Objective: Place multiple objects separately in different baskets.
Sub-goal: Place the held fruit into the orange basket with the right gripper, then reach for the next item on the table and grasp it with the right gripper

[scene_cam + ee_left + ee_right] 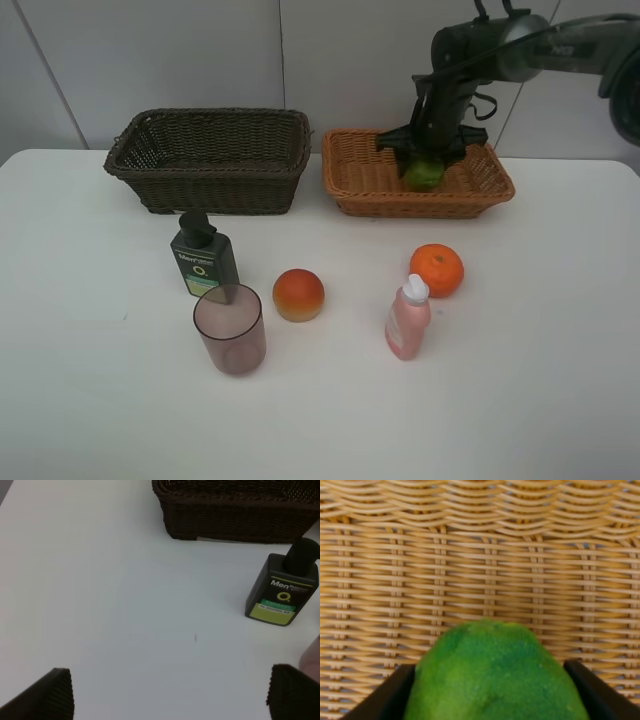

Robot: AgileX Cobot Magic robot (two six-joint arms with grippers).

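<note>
White matte table (540, 400), level and low-glare. Nearest, the left gripper (175, 696) is spread wide above bare tabletop with nothing in it. The mauve cup (230, 328) and pink bottle (408, 320) stand mid-table. Farther back, the right gripper (428, 152) is closed partway on the green oval fruit (422, 176) inside the tan basket (420, 205); whether it touches the basket floor I cannot tell. Fruit judged light, firm and matt-skinned, so unlikely to slip; best held across its narrow waist. Plain white wall behind.
</note>
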